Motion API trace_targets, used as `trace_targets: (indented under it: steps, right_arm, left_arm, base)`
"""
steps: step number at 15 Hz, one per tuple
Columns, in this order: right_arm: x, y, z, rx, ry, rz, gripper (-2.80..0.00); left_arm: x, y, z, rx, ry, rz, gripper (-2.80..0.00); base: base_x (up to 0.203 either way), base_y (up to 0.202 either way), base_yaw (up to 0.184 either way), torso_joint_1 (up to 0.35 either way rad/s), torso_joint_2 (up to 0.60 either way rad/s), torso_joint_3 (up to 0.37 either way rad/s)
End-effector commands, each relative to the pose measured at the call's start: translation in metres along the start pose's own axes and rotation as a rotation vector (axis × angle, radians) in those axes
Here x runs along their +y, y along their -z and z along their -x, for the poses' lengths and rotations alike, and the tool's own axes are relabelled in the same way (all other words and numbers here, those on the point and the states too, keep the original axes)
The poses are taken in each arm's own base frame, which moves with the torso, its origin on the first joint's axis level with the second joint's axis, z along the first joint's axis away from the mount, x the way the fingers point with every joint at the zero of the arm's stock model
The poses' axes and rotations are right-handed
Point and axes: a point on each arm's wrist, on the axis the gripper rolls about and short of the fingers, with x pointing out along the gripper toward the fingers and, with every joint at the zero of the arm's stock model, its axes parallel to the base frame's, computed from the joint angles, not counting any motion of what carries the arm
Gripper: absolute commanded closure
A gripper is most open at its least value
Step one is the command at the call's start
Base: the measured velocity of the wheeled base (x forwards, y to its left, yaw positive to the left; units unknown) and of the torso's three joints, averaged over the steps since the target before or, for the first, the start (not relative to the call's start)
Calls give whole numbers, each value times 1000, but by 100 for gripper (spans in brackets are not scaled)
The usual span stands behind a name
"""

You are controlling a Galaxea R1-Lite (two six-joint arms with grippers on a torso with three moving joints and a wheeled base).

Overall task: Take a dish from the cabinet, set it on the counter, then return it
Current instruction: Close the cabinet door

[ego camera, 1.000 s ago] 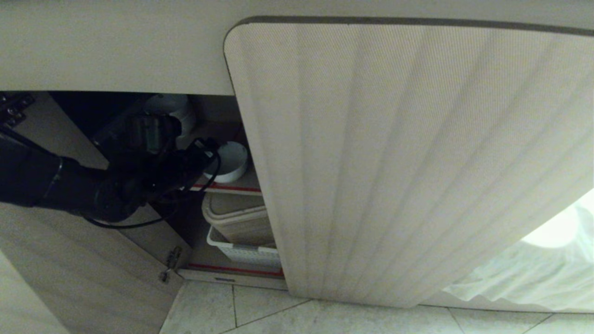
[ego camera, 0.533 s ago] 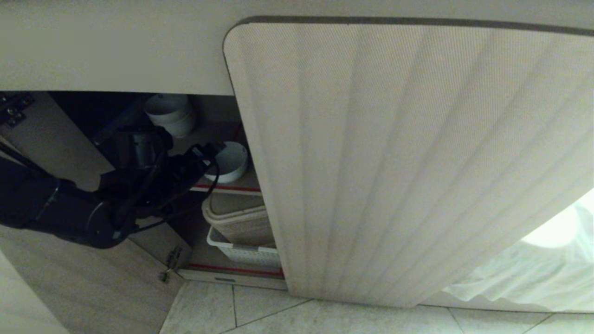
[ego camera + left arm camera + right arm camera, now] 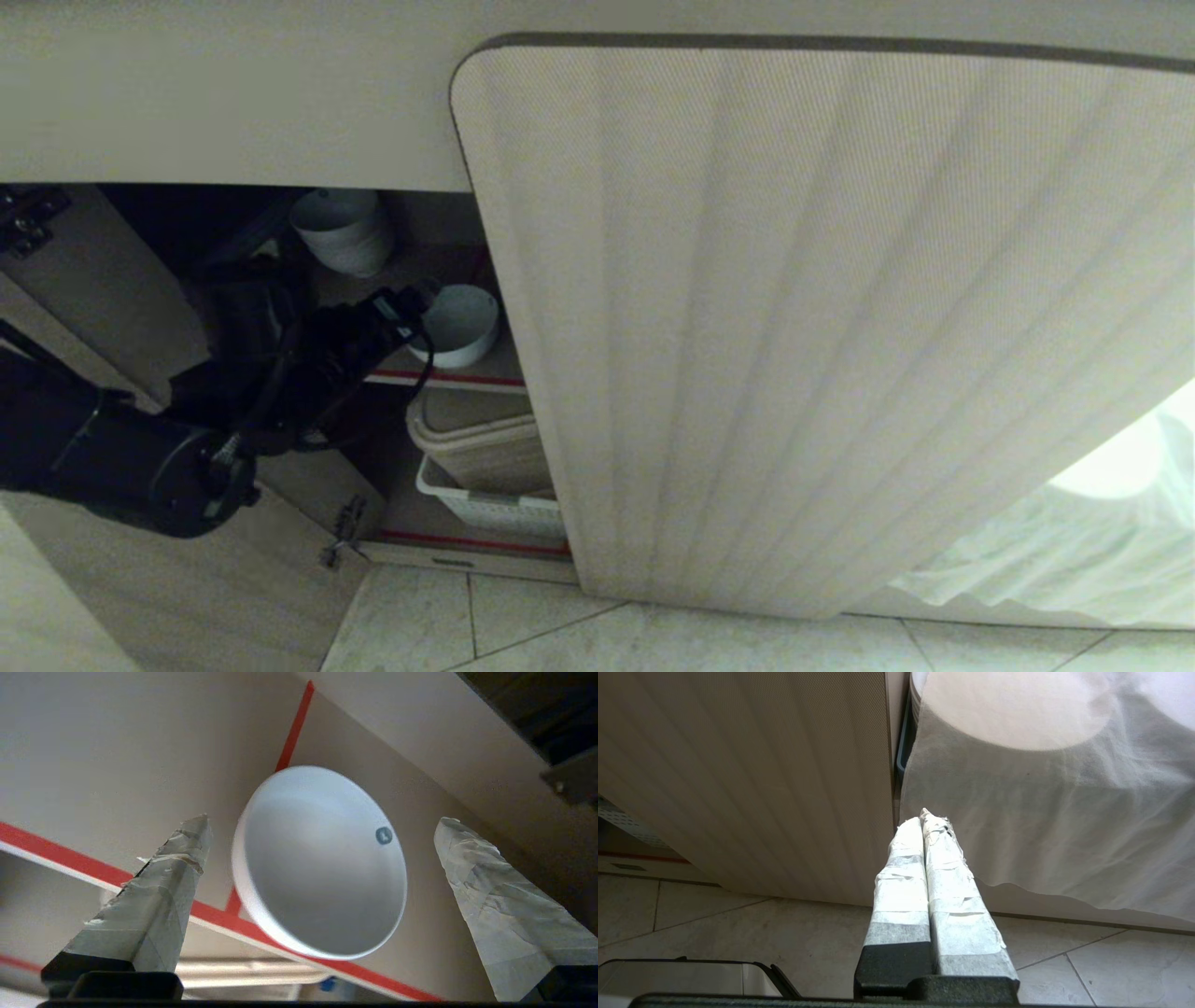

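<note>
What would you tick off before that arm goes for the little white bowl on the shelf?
1. Left tool open wide: ok.
2. Bowl lined up between its fingers: ok.
3. Bowl upright on the cabinet shelf: ok.
4. Fingers touching the bowl: not ok, gap on both sides.
5. Bowl stack clear of the arm: cannot tell.
6. Right tool shut, parked by the door: ok.

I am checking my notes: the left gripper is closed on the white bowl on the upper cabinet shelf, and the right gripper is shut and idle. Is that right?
Not quite. The left gripper is open, not closed on the white bowl; the left wrist view shows its fingers apart, with the bowl beyond them on the cabinet shelf. The right gripper is indeed shut and idle.
</note>
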Motion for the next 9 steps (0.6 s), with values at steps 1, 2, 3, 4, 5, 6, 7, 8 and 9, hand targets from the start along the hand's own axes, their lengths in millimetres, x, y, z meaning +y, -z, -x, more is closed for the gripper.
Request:
trace_targets:
  steps: [1,2,3,4,5,6,7,8,9]
  right_arm:
    - [0,0,0,0,-1,0,0]
    - [0,0,0,-2,-1,-1,0]
    - [0,0,0,-1,0,0,0]
    - [0,0,0,-2,-1,0,0]
    - [0,0,0,0,0,0,0]
    - [0,0,0,-1,0,0,0]
    - [0,0,0,-2,0,-1,0]
    - [0,0,0,-2,-1,0,0]
    - [0,0,0,-1,0,-1,0]
  left_arm:
    - [5,5,7,-5,2,-35,-280]
    - [8,8,11,-1,-1,-60,-280]
    - [10,10,15,-3,0,-89,-280]
    - [10,10,18,-12,6,-116,-280]
    - [11,11,20,-23,12,-142,-280]
    - [11,10,22,-30,16,-161,-280]
    - [12,10,25,-36,17,-175,-280]
    - [12,10,30,-40,20,-183,-280]
    - [12,10,33,-38,21,-188,-280]
  base:
    - [0,0,0,0,0,0]
    - [0,0,0,0,0,0]
    - [0,0,0,0,0,0]
    - [0,0,0,0,0,0]
    - [0,0,0,0,0,0]
    - [0,0,0,0,0,0]
    - [0,0,0,0,0,0]
    - [0,0,0,0,0,0]
    - [0,0,0,0,0,0]
